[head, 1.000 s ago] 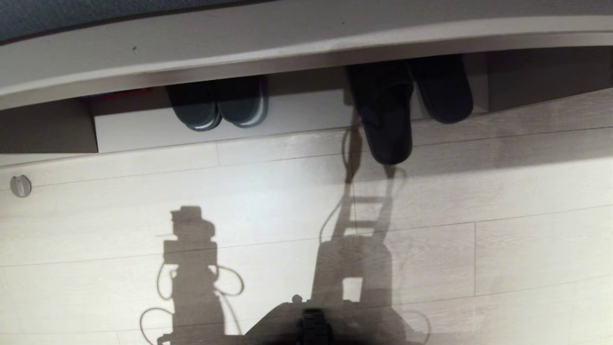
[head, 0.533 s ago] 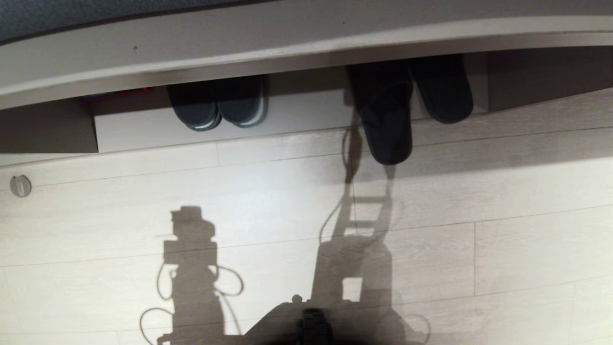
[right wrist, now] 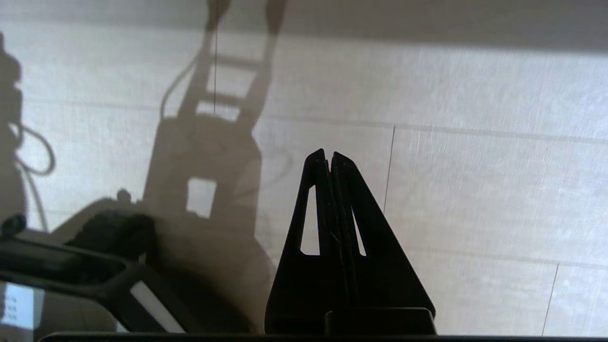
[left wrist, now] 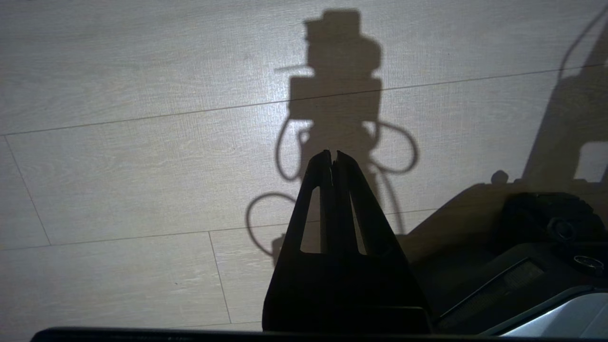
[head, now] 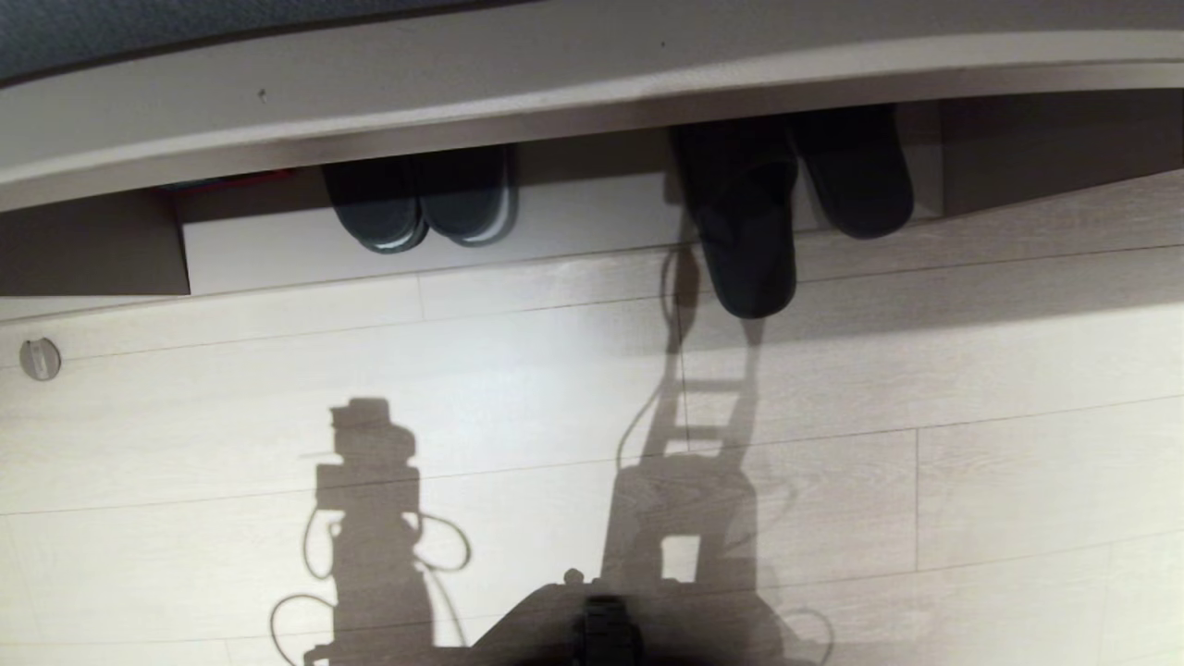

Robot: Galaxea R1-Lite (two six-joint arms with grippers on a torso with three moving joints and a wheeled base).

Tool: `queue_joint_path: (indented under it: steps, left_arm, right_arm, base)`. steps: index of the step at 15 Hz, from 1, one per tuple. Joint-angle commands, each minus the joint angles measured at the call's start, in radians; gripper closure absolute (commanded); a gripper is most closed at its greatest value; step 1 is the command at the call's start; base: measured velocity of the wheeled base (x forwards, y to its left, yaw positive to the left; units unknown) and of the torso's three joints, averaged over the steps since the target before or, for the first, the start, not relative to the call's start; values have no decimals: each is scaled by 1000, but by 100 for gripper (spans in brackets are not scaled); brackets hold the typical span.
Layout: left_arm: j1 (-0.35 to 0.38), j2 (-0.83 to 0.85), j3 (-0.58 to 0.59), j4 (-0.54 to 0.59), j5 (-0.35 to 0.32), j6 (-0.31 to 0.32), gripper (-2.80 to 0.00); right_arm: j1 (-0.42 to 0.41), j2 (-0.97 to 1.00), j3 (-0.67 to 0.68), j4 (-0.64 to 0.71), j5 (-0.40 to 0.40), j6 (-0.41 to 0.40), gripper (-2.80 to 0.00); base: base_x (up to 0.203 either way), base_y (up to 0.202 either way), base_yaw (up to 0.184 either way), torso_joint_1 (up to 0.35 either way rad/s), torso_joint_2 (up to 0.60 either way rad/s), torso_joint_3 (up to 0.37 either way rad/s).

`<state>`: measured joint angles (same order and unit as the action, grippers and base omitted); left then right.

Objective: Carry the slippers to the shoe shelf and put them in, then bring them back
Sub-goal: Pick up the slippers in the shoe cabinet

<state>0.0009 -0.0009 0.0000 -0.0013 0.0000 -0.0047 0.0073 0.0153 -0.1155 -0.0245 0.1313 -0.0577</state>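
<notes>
Resting place: slippers [head: 786, 208] sit in the upper right of the head view, toes under the shelf's top board, heels toward the floor.
Pair layout: left-of-frame slipper juts well past the shelf [head: 592, 83] front onto the floor; the other sits farther in, just beside it.
Shelf: spans the top of the head view; a pale bottom board shows at upper centre.
Other pair: lighter slippers with white sole edges [head: 421, 208] lie at upper centre-left, well apart from the task pair.
Right gripper [right wrist: 328, 159]: seen only in its wrist view, fingers pressed together, holding nothing, above bare floor [head: 925, 481].
Left gripper [left wrist: 332, 159]: seen only in its wrist view, fingers together, empty, over bare floor.
Step, as I judge: slippers look set in the shelf; the return trip has not begun.
Risk, wrong pair: both pairs are dark under the shelf's shadow; a reach aimed centre-left would take the wrong ones.
Risk, collision: the low top board overhangs the toes; a high approach could strike it.
Risk, partial grasp: the slippers lie staggered, so one pinch may catch only the jutting one and leave its mate.
Risk, slip: soft fabric may fold or slide from narrow fingers.
</notes>
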Motion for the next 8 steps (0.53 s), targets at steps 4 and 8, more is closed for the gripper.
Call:
queue_joint_path:
  steps: [4,8]
  left_arm:
    - [1,1,0,0,0,0,0]
    - [1,1,0,0,0,0,0]
  right_arm:
    - [0,-15,80,13,-84,-2,0]
    - [-1,-14,116,31,-136,1,0]
  base:
    - [0,0,0,0,0,0]
    - [0,0,0,0,0,0]
